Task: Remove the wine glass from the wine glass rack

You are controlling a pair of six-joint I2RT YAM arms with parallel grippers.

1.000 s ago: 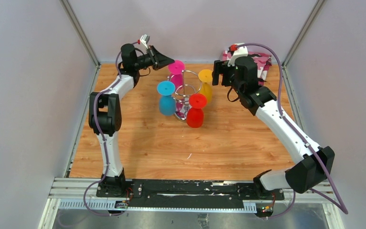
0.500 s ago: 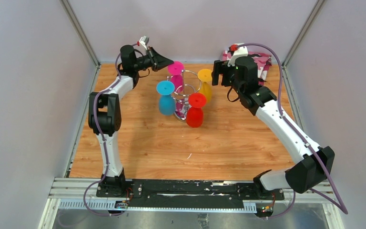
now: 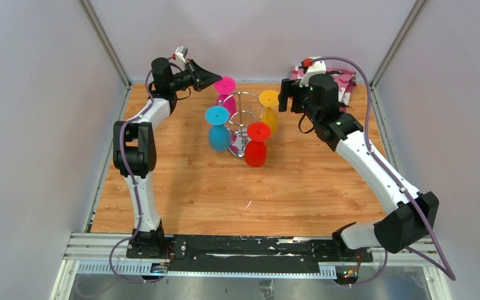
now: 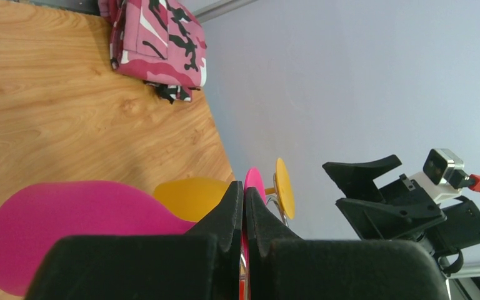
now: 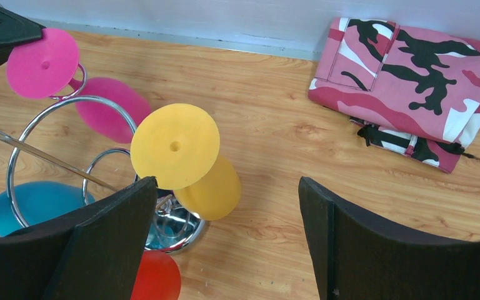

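The wine glass rack (image 3: 245, 117) is a chrome wire stand in mid-table with several coloured glasses hanging upside down. My left gripper (image 3: 217, 80) is shut on the round foot of the pink wine glass (image 3: 225, 85) at the rack's far left; its stem sits at a curled hook's outer end (image 5: 77, 81). In the left wrist view my left gripper (image 4: 245, 189) pinches the foot's thin edge (image 4: 254, 180), with the pink bowl (image 4: 69, 225) below. My right gripper (image 3: 284, 97) is open and empty beside the yellow glass (image 5: 175, 147).
Blue (image 3: 218, 128), red (image 3: 257, 144) and yellow (image 3: 270, 109) glasses hang on the rack. A folded pink camouflage cloth (image 5: 412, 87) lies at the back right corner. Enclosure walls stand close behind and on both sides.
My left gripper has pulled back to the left and slightly up, drawing the pink glass outward from the rack's centre. The right arm has not moved.
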